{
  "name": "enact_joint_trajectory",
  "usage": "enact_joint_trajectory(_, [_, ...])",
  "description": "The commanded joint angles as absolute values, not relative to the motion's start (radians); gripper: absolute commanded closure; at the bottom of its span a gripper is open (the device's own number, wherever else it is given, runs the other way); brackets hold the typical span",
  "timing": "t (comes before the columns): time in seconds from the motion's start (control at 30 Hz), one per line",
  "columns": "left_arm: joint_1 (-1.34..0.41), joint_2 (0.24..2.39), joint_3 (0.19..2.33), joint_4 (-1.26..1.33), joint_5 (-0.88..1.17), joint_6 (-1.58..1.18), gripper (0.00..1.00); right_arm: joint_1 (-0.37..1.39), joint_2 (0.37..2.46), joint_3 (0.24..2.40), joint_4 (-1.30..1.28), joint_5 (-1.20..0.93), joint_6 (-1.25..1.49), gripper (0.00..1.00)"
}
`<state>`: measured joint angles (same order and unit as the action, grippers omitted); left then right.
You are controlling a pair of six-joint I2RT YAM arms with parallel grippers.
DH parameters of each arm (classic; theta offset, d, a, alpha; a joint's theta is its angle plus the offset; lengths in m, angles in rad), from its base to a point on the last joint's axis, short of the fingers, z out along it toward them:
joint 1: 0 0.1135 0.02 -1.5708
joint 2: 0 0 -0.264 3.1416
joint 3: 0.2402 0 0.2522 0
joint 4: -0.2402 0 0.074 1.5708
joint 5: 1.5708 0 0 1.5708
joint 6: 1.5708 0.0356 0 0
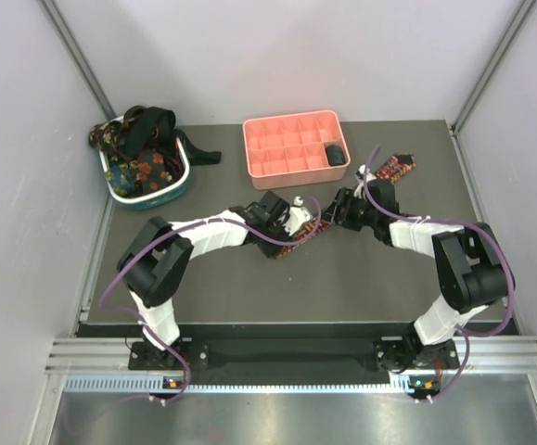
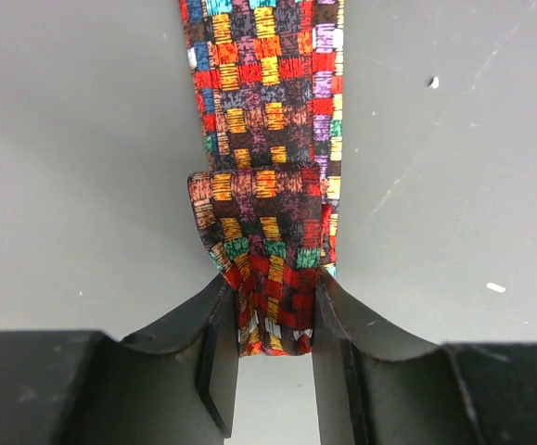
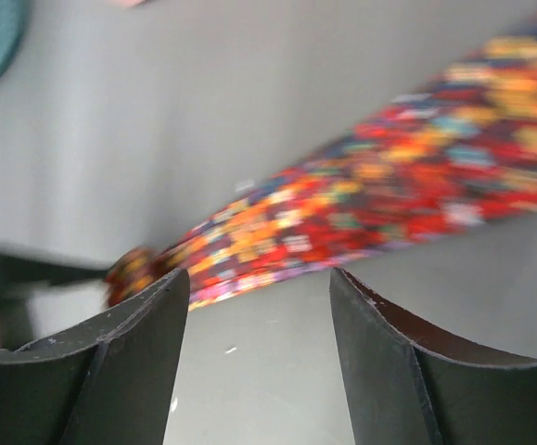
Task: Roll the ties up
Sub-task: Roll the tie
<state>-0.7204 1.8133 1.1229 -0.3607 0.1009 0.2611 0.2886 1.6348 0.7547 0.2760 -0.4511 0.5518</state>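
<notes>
1. On the dark table (image 1: 203, 278), between the two arms, lies the plaid tie (image 1: 302, 234). It runs from the middle out toward the back right, where its far end rests flat.
2. The left gripper (image 2: 273, 311) is pinched tight on the near end of the plaid tie (image 2: 268, 120). That end is folded back over itself, like the start of a roll. The tight pinch likely keeps the fold from popping open.
3. The right gripper (image 3: 259, 287) has its jaws wide apart, with nothing between them. It hangs low, just beside the long part of the tie (image 3: 389, 204). It may be there to keep that part straight while the roll grows.
4. At the back left, the other ties (image 1: 138, 148) are heaped in the basket (image 1: 157, 197), some hanging over its edge. They look like they are waiting for their turn.
5. The pink tray (image 1: 291, 120) sits at the back. One of its boxes holds a small dark roll (image 1: 335, 155), maybe a finished tie. So most of the job looks not yet done.
</notes>
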Motion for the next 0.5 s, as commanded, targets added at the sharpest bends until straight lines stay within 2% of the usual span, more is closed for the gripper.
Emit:
enact_joint_trajectory(0.0, [-0.707, 1.798, 1.086, -0.477, 0.046, 0.249, 0.64, 0.258, 1.569, 0.802, 0.189, -0.225, 0.609, 0.37])
enact_joint_trajectory(0.23, [-0.712, 1.740, 1.023, -0.443, 0.080, 0.242, 0.63, 0.252, 1.632, 0.922, 0.003, -0.009, 0.655, 0.36])
enact_joint_trajectory(0.4, [-0.716, 1.735, 1.005, -0.422, 0.089, 0.235, 0.64, 0.252, 1.744, 1.051, -0.148, 0.108, 0.736, 0.42])
enact_joint_trajectory(0.47, [-0.715, 1.740, 1.002, -0.416, 0.089, 0.230, 0.64, 0.252, 1.776, 1.142, -0.271, 0.182, 0.762, 0.48])
